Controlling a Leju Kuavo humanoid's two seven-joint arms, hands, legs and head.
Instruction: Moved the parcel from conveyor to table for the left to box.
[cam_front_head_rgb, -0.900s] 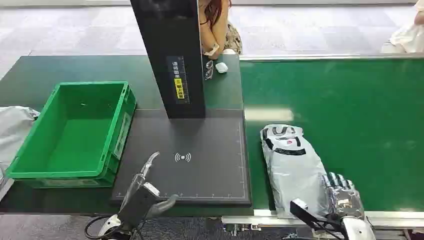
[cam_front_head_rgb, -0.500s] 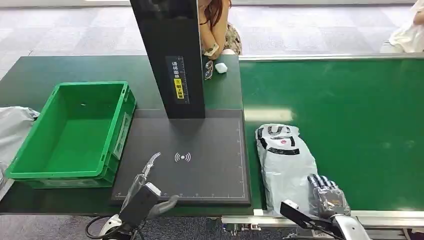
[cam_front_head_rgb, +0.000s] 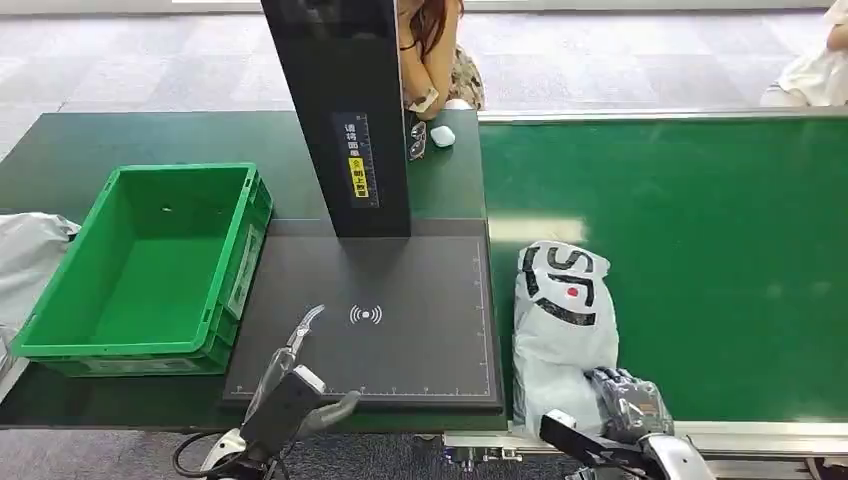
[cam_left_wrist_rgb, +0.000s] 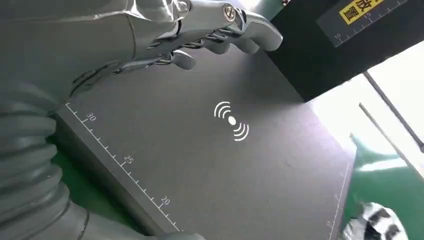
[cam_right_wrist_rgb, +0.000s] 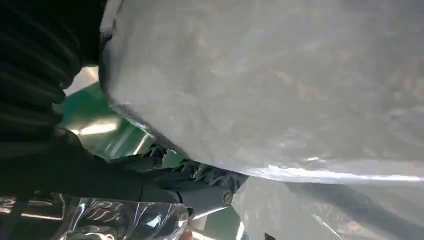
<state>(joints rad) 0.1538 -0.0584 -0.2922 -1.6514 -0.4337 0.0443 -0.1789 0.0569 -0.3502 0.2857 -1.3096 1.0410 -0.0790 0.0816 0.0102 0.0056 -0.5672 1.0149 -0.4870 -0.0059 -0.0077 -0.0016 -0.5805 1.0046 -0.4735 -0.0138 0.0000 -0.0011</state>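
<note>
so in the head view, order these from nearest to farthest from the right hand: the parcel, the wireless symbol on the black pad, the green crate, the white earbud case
1. parcel, gripped by the right hand on the conveyor's near edge.
2. wireless symbol, mid-pad to the hand's left.
3. white earbud case and green crate: earbud case far back beside the black column, green crate far left; too close to call.

1. Dark green table (cam_front_head_rgb: 90, 135): green crate (cam_front_head_rgb: 150, 265), black scanner mat (cam_front_head_rgb: 400, 320), glasses (cam_front_head_rgb: 417, 139) and a small white case (cam_front_head_rgb: 443, 135).
2. Green conveyor (cam_front_head_rgb: 700, 230): grey parcel (cam_front_head_rgb: 560, 320) lying near its left edge.
</note>
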